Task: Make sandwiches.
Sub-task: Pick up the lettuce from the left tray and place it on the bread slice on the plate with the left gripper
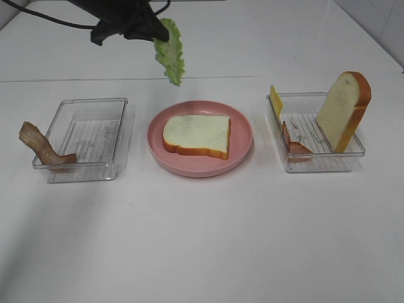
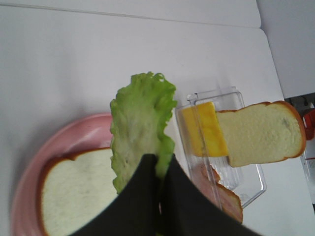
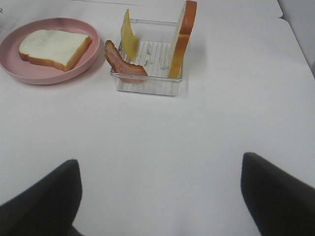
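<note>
Up in the air, the left gripper (image 1: 158, 36) was clamped on 1 end of the lettuce leaf (image 1: 169, 53), its 2 dark fingers pressed together over the leaf's edge in the left wrist view (image 2: 160, 164). The frilly green leaf (image 2: 140, 123) hung down from that grip, clear of everything, above the far side of the pink plate (image 1: 243, 136); whether it was right over the rim or just behind it I could not tell.

On the plate lay the flat bread slice (image 1: 197, 136), white face up, with its orange-brown crust showing along the near edge.

The right gripper (image 3: 158, 160) was spread wide with nothing between its fingers, high over bare surface (image 1: 202, 240) and well apart from the right tray (image 1: 315, 164).

In that clear tray, the cheese slice (image 1: 276, 101) stood on edge against the wall nearest the plate. The right bacon strip (image 1: 291, 142) leaned on the same wall, closer to the camera. The upright bread slice (image 1: 344, 110) stood tilted against the opposite wall, rising well above the rim.

On the other side of the plate sat the left tray (image 1: 88, 172). The left bacon strip (image 1: 41, 148) was draped across its outer near corner, 1 end inside and 1 end poking out over the wall.
</note>
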Controlling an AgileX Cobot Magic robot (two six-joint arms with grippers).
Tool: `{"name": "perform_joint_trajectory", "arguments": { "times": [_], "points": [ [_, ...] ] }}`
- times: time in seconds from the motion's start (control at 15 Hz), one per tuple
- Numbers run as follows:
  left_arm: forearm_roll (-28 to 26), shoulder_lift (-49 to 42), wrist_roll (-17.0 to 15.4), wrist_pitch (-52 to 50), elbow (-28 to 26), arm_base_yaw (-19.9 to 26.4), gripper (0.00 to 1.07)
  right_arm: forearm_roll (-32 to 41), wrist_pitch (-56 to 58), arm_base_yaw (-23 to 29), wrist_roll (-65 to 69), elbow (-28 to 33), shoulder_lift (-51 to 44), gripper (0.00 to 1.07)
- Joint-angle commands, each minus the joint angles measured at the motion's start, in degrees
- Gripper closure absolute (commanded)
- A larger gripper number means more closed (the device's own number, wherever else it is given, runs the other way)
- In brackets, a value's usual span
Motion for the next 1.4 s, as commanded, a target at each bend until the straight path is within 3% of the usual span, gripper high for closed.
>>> {"name": "perform_joint_trajectory", "arguments": {
  "times": [0.07, 0.53, 0.73, 1.0, 1.07, 1.2, 1.27, 1.33, 1.4],
  "points": [
    [-3.21, 2.23, 0.52, -2.12, -0.17, -3.32, 1.07, 0.00, -0.34, -0.46, -0.06, 0.11, -0.80, 0.24],
    [-12.66, 8.48, 2.81, -3.50, -0.17, -6.88, 1.07, 0.00, -0.34, -0.46, -0.06, 0.11, -0.80, 0.24],
    [-11.80, 10.83, 2.81, -0.92, -0.06, -6.82, 1.07, 0.00, -0.34, -0.46, -0.06, 0.11, -0.80, 0.24],
    [-6.65, 11.34, 2.12, 1.26, -0.11, -5.73, 1.07, 0.00, -0.34, -0.46, -0.06, 0.11, -0.80, 0.24],
    [-5.44, 11.34, 0.34, 1.26, -0.11, -5.67, 1.07, 0.00, -0.34, -0.46, -0.06, 0.11, -0.80, 0.24],
    [-1.83, 11.34, -3.84, 0.92, -0.11, -5.67, 0.96, 0.00, -0.34, -0.46, -0.06, 0.11, -0.80, 0.24],
    [-0.34, 11.34, -4.47, 0.97, -0.11, -5.67, 0.84, 0.00, -0.34, -0.46, -0.06, 0.11, -0.80, 0.24],
    [0.63, 11.23, -5.39, 1.43, -0.11, -5.67, 0.69, 0.00, -0.34, -0.46, -0.06, 0.11, -0.80, 0.24],
    [1.72, 10.77, -5.39, 1.43, -0.11, -5.67, 0.44, 0.00, -0.34, -0.46, -0.06, 0.11, -0.80, 0.24]
  ]
}}
